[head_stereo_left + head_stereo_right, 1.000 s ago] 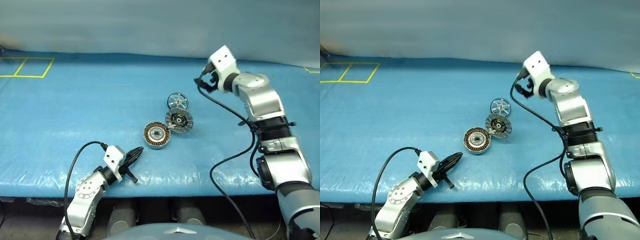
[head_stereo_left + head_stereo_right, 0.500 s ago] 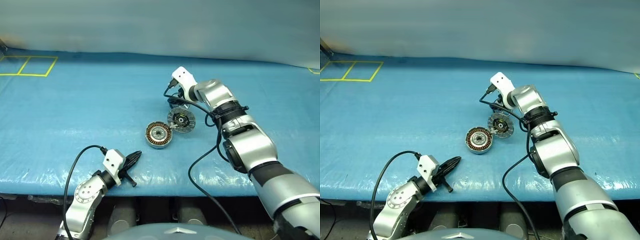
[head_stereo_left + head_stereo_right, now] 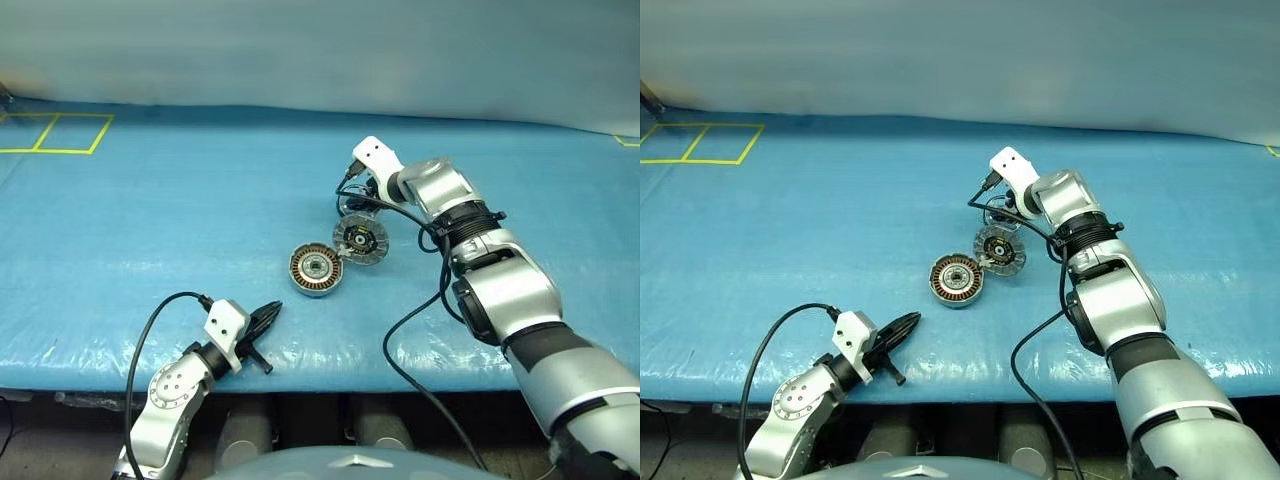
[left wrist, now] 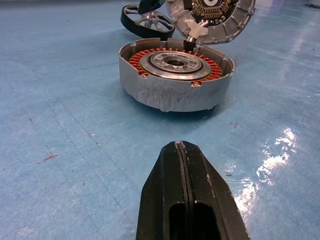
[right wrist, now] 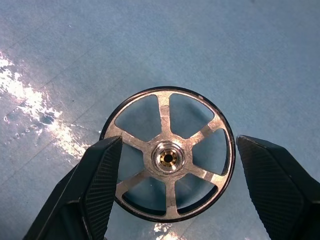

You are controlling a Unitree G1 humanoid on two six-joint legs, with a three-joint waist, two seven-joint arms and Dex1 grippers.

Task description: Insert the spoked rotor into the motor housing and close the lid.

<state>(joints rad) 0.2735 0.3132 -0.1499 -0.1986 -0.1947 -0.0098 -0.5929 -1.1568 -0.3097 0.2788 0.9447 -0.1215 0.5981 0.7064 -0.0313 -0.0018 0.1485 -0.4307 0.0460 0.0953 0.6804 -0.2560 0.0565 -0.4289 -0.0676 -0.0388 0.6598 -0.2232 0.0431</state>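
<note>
The motor housing lies open on the blue mat, its copper windings ringing a silver centre. Its hinged lid stands tilted up at the housing's far right edge, dark inner face showing. Just behind the lid the spoked rotor lies flat on the mat. My right gripper hangs over the rotor, open, with one finger on each side of the rim; whether they touch it I cannot tell. My left gripper rests shut near the table's front edge, pointing at the housing, holding nothing.
The blue mat covers the whole table, with yellow tape squares at the far left. A pale wall rises behind it. The right arm's black cable loops down over the front right of the mat.
My right arm has swung left and down from the far right until its open gripper hangs over the rotor. The left gripper, housing and lid have stayed put.
</note>
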